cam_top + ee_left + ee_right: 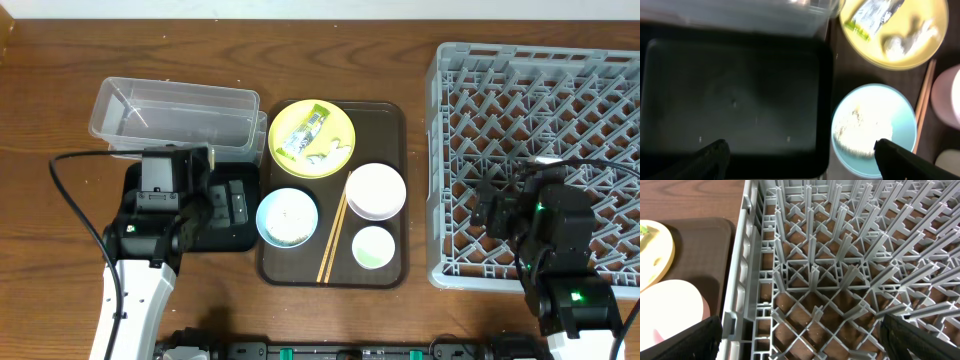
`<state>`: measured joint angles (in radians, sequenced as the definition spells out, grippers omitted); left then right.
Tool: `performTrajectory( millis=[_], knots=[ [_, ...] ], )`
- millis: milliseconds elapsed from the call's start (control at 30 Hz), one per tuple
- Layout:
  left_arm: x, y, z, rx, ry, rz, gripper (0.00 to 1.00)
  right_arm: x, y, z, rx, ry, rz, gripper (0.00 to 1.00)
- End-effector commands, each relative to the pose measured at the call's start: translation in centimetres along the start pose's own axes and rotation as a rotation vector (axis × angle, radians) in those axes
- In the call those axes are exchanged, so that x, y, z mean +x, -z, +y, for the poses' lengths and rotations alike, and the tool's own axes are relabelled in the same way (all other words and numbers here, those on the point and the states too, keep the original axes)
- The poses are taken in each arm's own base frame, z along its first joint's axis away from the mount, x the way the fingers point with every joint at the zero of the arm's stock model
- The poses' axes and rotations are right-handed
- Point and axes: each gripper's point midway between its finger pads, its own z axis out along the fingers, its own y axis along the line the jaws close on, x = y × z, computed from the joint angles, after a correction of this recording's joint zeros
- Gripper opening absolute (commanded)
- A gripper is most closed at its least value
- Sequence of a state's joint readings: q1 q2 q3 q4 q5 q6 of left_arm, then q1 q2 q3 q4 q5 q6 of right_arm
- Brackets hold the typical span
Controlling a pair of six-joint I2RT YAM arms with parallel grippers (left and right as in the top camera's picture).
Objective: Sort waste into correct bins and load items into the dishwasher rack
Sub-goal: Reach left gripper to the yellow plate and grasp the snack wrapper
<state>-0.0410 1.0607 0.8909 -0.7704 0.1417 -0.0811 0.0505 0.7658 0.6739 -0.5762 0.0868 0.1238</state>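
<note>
Showing the task at its opening step, by the look of an unloaded rack and unfilled bins: the large square grey plastic dishwasher rack (437, 150) stood at the right, and the right gripper (800, 330) hung over its lattice near the tray-side wall, fingers spread wide and empty. Just left of it, across a narrow strip of wooden table (60, 60), lay the dark brown rectangular serving tray (385, 130) with every dish on it. The clear rectangular plastic tub (175, 115) sat at upper left, touching the shallow rectangular black tray (735, 100) below it; the left gripper (802, 155) hovered over that tray's bowl-side edge, likewise spread and holding nothing. On the serving tray were the round yellow plate (335, 118), the round white bowl (375, 190), the pale blue bowl (265, 215), the small pale green cup (372, 247) and two thin wooden chopsticks (333, 235), which ran between the bowls, close to both. The yellow-green printed wrapper (300, 133) and crumpled white paper bits (327, 152) lay on the plate; white rice scraps (855, 132) lay in the blue bowl. The next move probably called for a low pinch on the wrapper, lifted clear of the tray's raised lip. Open room was widest along the table's far edge.
</note>
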Motion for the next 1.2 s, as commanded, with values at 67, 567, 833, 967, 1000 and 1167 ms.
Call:
performTrajectory(
  millis=[67, 567, 833, 967, 1000, 1167],
  knots=[
    [-2.5, 0.8, -0.5, 0.017, -0.011, -0.077, 0.95, -1.0, 0.5, 0.0, 0.005, 0.009, -0.025, 0.99],
    [-13.1, -2.2, -6.4, 0.075, -0.228, -0.224, 0.95, -1.0, 0.4, 0.0, 0.006, 0.007, -0.024, 0.99],
    [-13.8, -5.0, -10.5, 0.146, -0.293, -0.253, 0.95, -1.0, 0.4, 0.0, 0.006, 0.007, -0.024, 0.99],
    [-14.6, -5.5, -12.3, 0.184, -0.321, -0.292, 0.95, -1.0, 0.4, 0.0, 0.006, 0.007, -0.024, 0.99],
    [-14.7, -5.9, -12.6, 0.189, -0.324, -0.296, 0.95, -1.0, 0.4, 0.0, 0.006, 0.007, -0.023, 0.99],
    [-14.4, -8.9, -13.7, 0.200, -0.340, -0.279, 0.94, -0.9, 0.4, 0.0, 0.006, 0.007, -0.023, 0.99]
  ],
)
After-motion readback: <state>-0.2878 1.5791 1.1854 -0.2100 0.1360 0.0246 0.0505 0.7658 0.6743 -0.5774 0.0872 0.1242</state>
